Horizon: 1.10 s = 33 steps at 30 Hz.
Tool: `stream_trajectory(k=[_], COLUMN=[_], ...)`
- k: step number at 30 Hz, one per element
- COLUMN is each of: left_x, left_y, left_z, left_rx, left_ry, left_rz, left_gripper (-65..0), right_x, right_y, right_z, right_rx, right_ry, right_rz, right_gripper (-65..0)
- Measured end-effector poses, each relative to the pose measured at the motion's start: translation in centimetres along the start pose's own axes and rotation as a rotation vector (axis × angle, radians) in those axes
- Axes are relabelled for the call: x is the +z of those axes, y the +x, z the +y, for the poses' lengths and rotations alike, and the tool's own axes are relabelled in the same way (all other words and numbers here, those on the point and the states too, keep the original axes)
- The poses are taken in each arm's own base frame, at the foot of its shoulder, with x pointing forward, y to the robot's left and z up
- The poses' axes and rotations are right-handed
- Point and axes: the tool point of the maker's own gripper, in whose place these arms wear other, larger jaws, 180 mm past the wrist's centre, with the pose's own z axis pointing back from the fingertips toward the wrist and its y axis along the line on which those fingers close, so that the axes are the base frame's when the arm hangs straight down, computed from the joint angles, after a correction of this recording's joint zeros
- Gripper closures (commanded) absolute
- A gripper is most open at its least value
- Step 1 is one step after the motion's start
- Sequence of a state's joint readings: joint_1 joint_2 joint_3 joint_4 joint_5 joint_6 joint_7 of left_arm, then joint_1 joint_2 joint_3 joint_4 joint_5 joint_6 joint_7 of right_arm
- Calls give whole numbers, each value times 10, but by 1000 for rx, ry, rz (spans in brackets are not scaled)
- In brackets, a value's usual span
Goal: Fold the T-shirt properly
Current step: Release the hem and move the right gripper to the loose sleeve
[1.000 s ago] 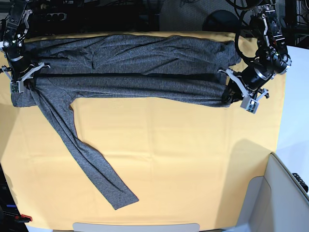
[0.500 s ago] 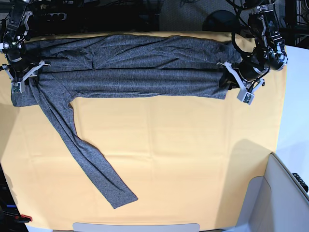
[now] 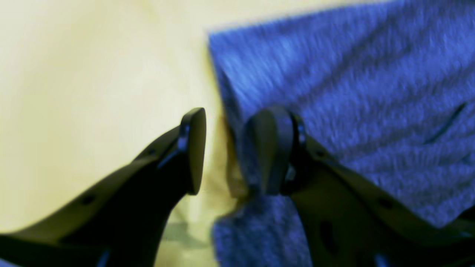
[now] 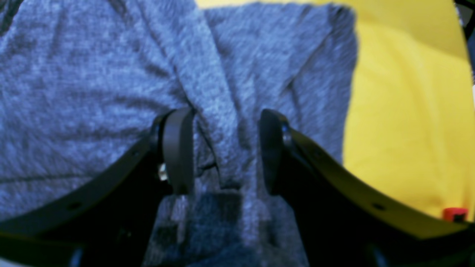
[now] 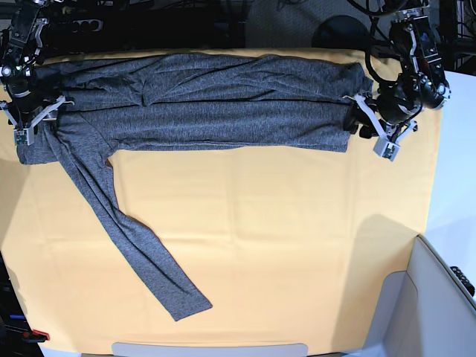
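Observation:
The dark grey T-shirt (image 5: 223, 104) lies as a long folded band across the back of the yellow table cloth (image 5: 282, 223). One sleeve (image 5: 134, 245) trails diagonally toward the front edge. At the band's right end my left gripper (image 5: 360, 123) stands open. In the left wrist view, the left gripper (image 3: 230, 152) has bare cloth in its gap and one finger (image 3: 271, 148) over the shirt's edge (image 3: 334, 92). My right gripper (image 5: 39, 119) is at the band's left end, open. In the right wrist view, a loose ridge of the shirt (image 4: 222, 111) runs between the right gripper's (image 4: 226, 152) spread fingers.
A pale grey bin corner (image 5: 439, 297) stands at the front right. A white strip (image 5: 208, 348) lies along the front edge. A small red piece (image 4: 454, 214) sits on the cloth beside the right gripper. Dark equipment lines the back.
Both grippers have opened and let go of the shirt's lower fold after carrying it toward the back. The fold now rests flat on the band.

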<state>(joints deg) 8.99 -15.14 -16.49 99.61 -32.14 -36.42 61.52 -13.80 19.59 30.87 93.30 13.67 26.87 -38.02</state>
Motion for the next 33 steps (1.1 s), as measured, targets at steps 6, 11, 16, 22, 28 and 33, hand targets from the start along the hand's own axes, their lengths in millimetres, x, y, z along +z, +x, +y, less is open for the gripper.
stream_trajectory(k=[6, 11, 16, 22, 28, 33], left_x=[6, 7, 8, 16, 16, 16], left_y=[7, 18, 16, 38, 33, 34], left_z=[2, 6, 7, 20, 19, 19], left_rx=[-34, -43, -42, -35, -33, -33], left_ry=[12, 22, 25, 63, 61, 60], left_rz=[-12, -36, -31, -109, -96, -100], left_gripper=[-232, -232, -232, -232, -232, -232], right_x=[10, 16, 9, -46, -109, -142], right_y=[23, 57, 95, 132, 139, 157], right_z=[-13, -40, -36, 5, 41, 74], right_rx=[3, -94, -148, -215, -315, -380], right_ry=[-46, -135, -123, 30, 166, 269], right_rz=[-59, -170, -269, -204, -70, -65], right_gripper=[-285, -285, -286, -288, -288, -288])
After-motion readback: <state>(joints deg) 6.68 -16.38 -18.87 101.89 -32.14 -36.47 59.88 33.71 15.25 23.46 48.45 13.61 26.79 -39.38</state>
